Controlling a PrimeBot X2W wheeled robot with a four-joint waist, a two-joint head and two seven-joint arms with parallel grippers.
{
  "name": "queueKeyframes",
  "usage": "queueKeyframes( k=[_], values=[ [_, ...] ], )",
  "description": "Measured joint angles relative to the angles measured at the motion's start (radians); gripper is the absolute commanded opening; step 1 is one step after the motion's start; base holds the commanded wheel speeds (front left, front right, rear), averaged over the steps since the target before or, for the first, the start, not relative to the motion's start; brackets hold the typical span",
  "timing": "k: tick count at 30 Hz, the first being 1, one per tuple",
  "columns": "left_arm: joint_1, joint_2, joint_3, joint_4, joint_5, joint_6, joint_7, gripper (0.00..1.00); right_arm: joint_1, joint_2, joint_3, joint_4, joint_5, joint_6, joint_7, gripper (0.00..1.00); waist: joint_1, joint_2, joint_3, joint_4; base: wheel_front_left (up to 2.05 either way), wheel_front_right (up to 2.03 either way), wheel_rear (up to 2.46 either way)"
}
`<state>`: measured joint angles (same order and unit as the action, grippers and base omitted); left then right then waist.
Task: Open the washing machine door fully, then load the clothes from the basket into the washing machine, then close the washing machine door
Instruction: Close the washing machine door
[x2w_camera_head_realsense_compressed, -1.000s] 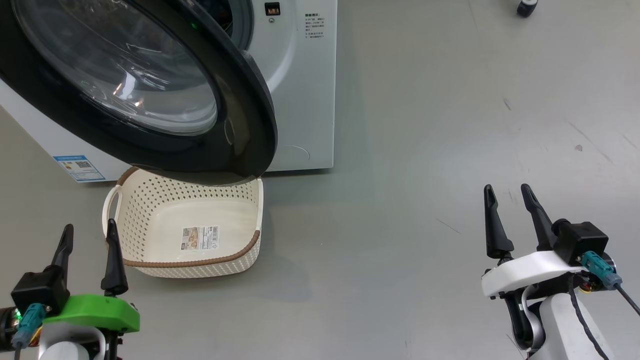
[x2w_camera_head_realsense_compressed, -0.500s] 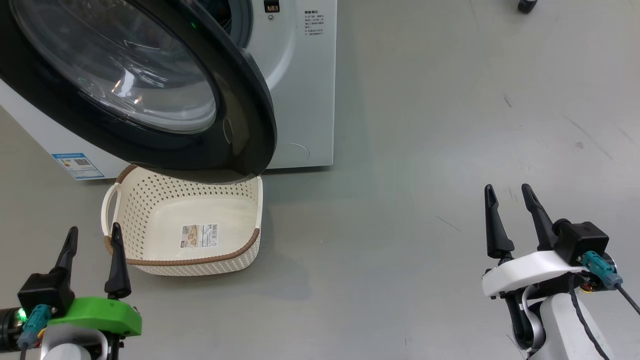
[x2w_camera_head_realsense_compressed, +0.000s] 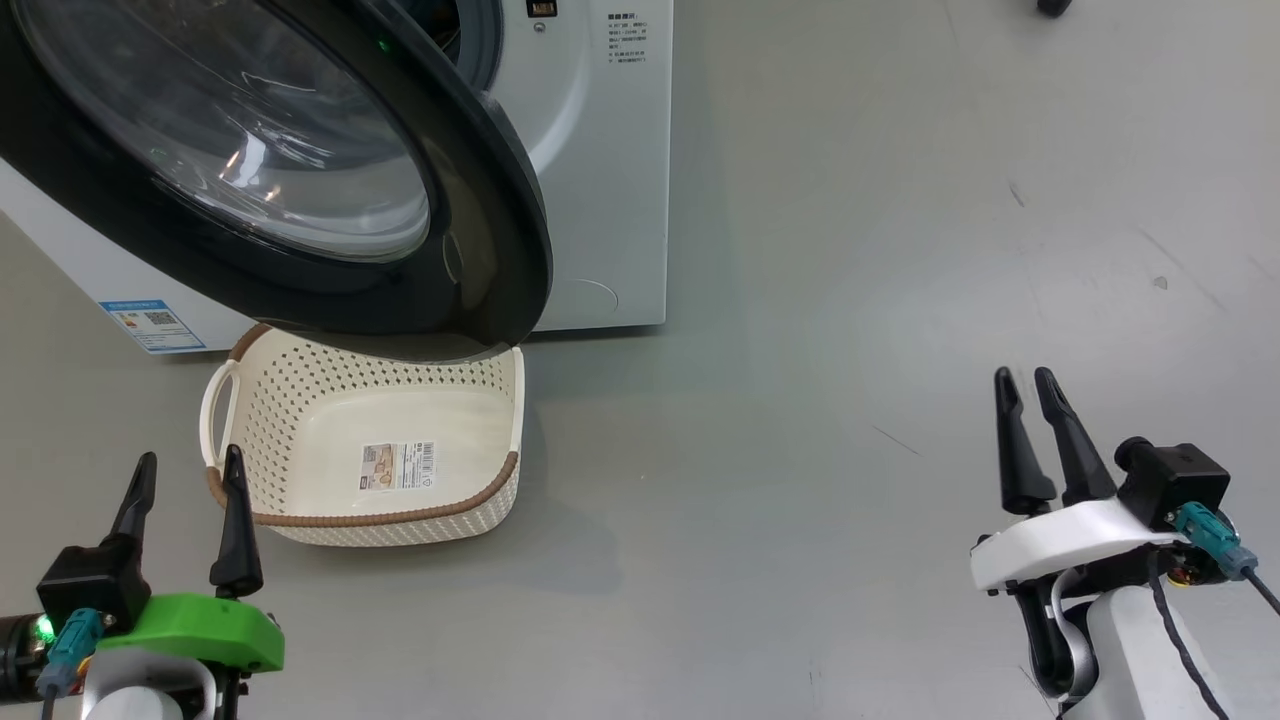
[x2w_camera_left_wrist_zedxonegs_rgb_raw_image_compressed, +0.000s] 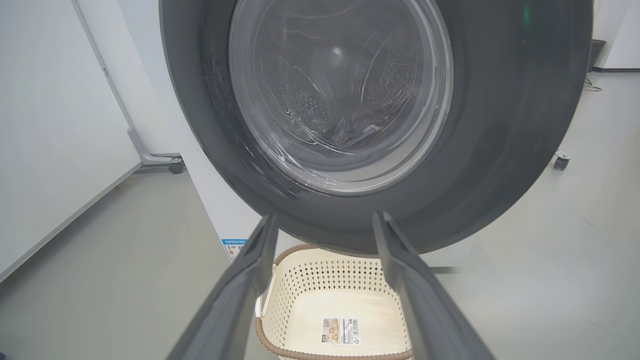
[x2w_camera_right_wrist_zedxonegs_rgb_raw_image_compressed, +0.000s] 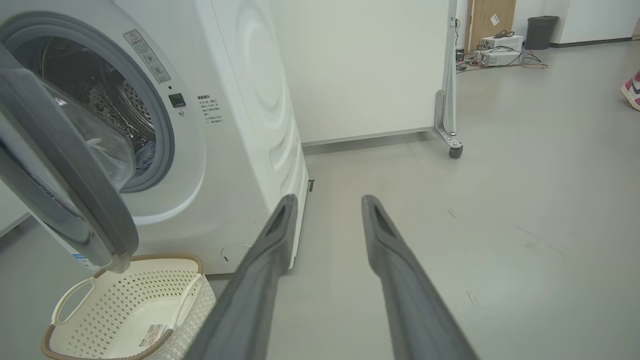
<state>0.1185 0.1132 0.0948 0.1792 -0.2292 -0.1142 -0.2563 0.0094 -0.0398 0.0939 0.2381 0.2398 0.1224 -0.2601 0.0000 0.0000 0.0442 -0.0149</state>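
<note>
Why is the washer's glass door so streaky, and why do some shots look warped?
Head view: lights glare in white streaks on the round black-rimmed glass door, and the cream perforated plastic basket throws a soft shadow; right wrist view: the wide lens makes the white washing machine lean.

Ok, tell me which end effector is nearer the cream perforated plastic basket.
Left. The left end effector is beside the basket's near-left corner; the right end effector is far to its right.
</note>
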Motion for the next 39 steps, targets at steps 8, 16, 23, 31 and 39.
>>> queueKeyframes(
  k=[8,16,23,31,39],
  values=[
    [-0.001,-0.003,0.003,0.000,0.000,-0.001,0.000,1.00,-0.001,0.000,-0.018,-0.026,0.039,0.000,0.000,0.00,0.0000,0.0000,0.009,0.002,0.00,0.00,0.00],
    [-0.001,-0.006,0.011,-0.001,0.000,-0.001,0.000,1.00,-0.057,0.000,-0.022,-0.155,0.059,0.000,0.000,0.00,0.0000,0.0000,0.017,0.001,0.00,0.00,0.00],
    [-0.005,-0.010,0.012,-0.001,0.000,-0.009,0.000,1.00,-0.146,-0.005,0.082,-0.317,0.073,0.000,0.000,0.00,0.0000,0.0000,0.025,0.002,0.00,0.00,0.00],
    [-0.020,-0.013,-0.005,0.002,0.014,-0.010,0.000,1.00,-0.265,-0.028,0.324,-0.452,0.087,0.000,-0.001,0.00,0.0000,0.0000,0.024,0.017,0.00,0.00,0.00],
    [-0.051,-0.031,-0.039,0.005,0.018,-0.010,0.000,1.00,-0.271,-0.090,0.568,-0.382,0.121,0.000,-0.001,0.00,0.0000,0.0000,0.024,0.047,0.00,0.00,0.00]
  ],
)
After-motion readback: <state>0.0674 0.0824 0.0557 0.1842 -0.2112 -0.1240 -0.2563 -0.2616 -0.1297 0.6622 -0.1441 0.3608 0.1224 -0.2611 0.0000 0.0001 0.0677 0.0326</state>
